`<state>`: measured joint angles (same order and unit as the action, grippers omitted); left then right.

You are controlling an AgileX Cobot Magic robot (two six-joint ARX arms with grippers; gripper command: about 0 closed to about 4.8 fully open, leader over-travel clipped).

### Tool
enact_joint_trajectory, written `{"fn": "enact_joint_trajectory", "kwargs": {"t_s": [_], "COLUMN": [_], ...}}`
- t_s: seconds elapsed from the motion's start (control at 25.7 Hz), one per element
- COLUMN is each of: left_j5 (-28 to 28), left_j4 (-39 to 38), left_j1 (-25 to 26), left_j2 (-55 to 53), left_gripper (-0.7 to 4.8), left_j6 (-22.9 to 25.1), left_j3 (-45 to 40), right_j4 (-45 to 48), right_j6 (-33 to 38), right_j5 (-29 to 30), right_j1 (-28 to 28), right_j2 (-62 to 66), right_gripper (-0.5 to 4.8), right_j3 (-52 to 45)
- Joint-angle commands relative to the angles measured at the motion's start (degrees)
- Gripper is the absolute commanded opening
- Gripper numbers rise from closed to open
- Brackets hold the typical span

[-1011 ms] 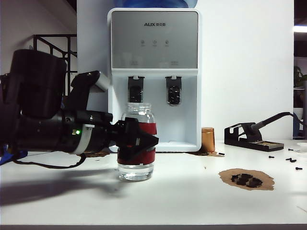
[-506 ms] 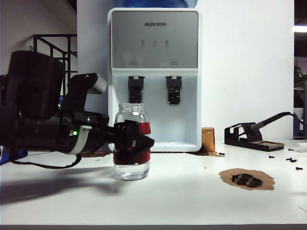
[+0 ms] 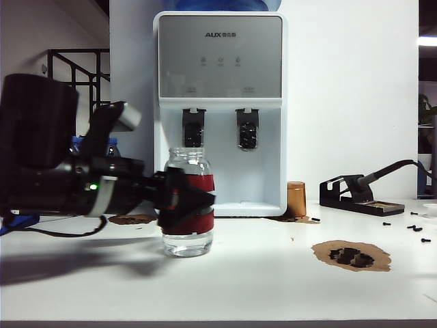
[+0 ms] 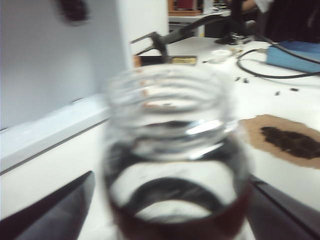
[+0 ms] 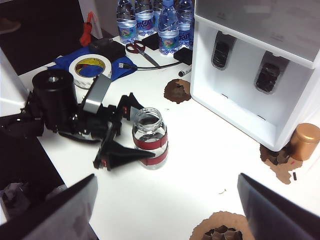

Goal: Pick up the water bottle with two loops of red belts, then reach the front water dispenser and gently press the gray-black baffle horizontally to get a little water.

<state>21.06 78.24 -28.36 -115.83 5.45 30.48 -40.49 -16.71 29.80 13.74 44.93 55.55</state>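
The water bottle [image 3: 188, 205], a short clear jar with two red bands and no cap, stands upright on the white table in front of the water dispenser [image 3: 218, 55]. My left gripper [image 3: 198, 205] reaches in level from the left, open, one finger on each side of the bottle's body. The left wrist view shows the bottle [image 4: 172, 150] blurred between the spread fingers [image 4: 55, 210]. Behind it, the gray-black baffle [image 3: 192, 128] hangs under the left tap, apart from the bottle. My right gripper [image 5: 166, 177] hovers high, open and empty, looking down on the bottle [image 5: 149, 137] and the dispenser [image 5: 240, 65].
A copper-coloured cap [image 3: 295, 198] stands by the dispenser's right foot. A soldering iron stand [image 3: 355, 191] and a brown patch with dark pieces [image 3: 351, 254] are at the right. Plastic bottles [image 5: 160, 22], a tape roll [image 5: 90, 65] and scissors [image 5: 142, 50] lie left of the dispenser.
The left arm and bottle shifted slightly left, and the bottle then stayed still on the table. The left jaws have spread wider around it. The right gripper has not changed.
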Motion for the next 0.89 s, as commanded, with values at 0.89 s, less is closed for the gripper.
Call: {"fn": "enact_joint_trajectory", "kwargs": {"t_s": [0.89], "left_j5": [25.35], "left_j4": [3.30], "left_j1": [15.65], "left_j2": [0.31], "left_gripper": [4.79], "left_j6": [0.81], "left_j3": [-6.64], "right_j4": [0.76], "right_j6": [0.20], "right_j5": [1.18], "right_j1": [0.11], "right_j2": [-0.83], "right_gripper": [4.79], "right_j3": [0.15]}}
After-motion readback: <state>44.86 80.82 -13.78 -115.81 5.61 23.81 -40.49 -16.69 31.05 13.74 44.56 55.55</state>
